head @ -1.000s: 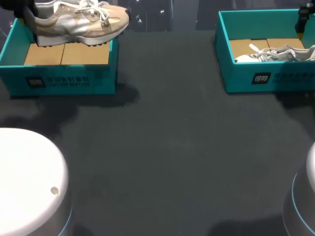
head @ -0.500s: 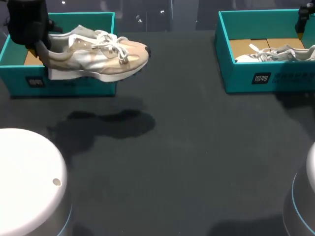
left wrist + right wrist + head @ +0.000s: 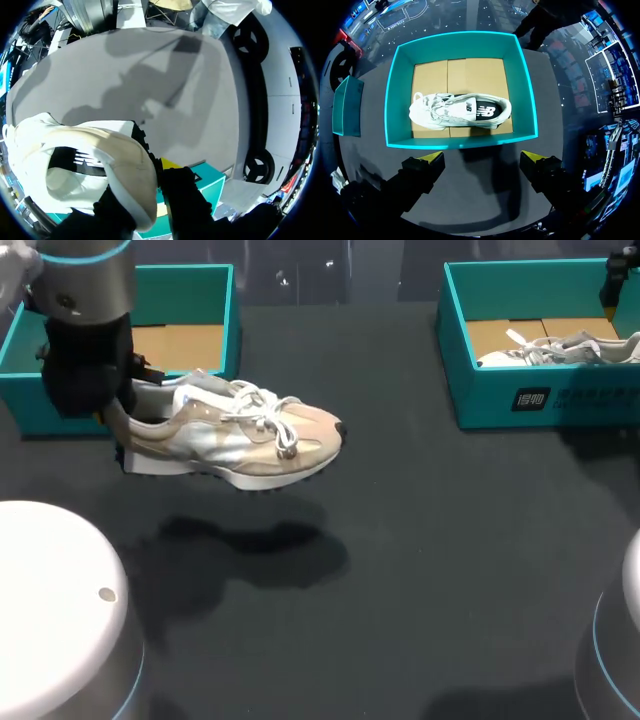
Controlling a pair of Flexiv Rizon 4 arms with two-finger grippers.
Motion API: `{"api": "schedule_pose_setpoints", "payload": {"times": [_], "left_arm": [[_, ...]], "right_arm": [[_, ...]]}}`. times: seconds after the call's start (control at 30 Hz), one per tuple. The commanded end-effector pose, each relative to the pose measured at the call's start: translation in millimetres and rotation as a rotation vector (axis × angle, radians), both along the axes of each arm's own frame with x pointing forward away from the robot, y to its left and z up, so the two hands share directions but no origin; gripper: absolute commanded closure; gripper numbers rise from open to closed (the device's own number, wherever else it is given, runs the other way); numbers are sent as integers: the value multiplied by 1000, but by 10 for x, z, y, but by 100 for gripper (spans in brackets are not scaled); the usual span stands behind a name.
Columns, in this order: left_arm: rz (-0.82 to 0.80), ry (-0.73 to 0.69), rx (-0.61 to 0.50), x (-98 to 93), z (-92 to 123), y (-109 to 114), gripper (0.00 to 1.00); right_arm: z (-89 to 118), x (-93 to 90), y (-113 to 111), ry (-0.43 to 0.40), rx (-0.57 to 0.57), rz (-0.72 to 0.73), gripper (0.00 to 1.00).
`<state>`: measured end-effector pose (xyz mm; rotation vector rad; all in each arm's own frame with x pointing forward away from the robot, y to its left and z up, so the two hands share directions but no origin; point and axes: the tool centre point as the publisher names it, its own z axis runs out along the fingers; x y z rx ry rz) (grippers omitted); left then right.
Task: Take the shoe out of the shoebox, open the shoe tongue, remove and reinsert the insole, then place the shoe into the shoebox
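Observation:
A beige and white sneaker (image 3: pixel 235 435) with white laces hangs above the dark table, toe toward the middle. My left gripper (image 3: pixel 112 412) is shut on its heel; in the left wrist view the heel collar (image 3: pixel 125 165) sits between the black fingers of the left gripper (image 3: pixel 152 192), with one yellow tip (image 3: pixel 170 164) showing. The teal left shoebox (image 3: pixel 230 300) behind it holds only cardboard. My right gripper (image 3: pixel 484 159) stands open just outside the right shoebox (image 3: pixel 462 143), which holds a white sneaker (image 3: pixel 460 110). The right gripper (image 3: pixel 614 280) shows only partly in the head view.
The right shoebox (image 3: pixel 455 360) stands at the table's back right, with the white sneaker (image 3: pixel 560 346) in it. White round arm bases stand at the front left (image 3: pixel 60 610) and front right (image 3: pixel 625 640). The sneaker's shadow (image 3: pixel 250 550) lies on the dark mat.
My left arm has carried the sneaker out of the left shoebox, forward and toward the table's middle. The right arm has not moved.

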<state>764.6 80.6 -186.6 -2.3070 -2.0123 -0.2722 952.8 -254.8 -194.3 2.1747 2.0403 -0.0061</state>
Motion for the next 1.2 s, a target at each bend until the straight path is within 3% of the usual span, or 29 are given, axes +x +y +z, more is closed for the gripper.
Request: {"api": "schedule_pose_setpoints", "payload": {"times": [0.03, 0.63, 1.2], "left_arm": [[-20, -109, -7, -109, -84, -97, 100], [-50, -81, 20, -251, -593, -690, 100], [-6, -29, 73, -206, -1112, -1126, 100]], "right_arm": [[1, -5, 0, -1, 0, 0, 0], [1, -5, 0, -1, 0, 0, 0], [1, -5, 0, -1, 0, 0, 0]]}}
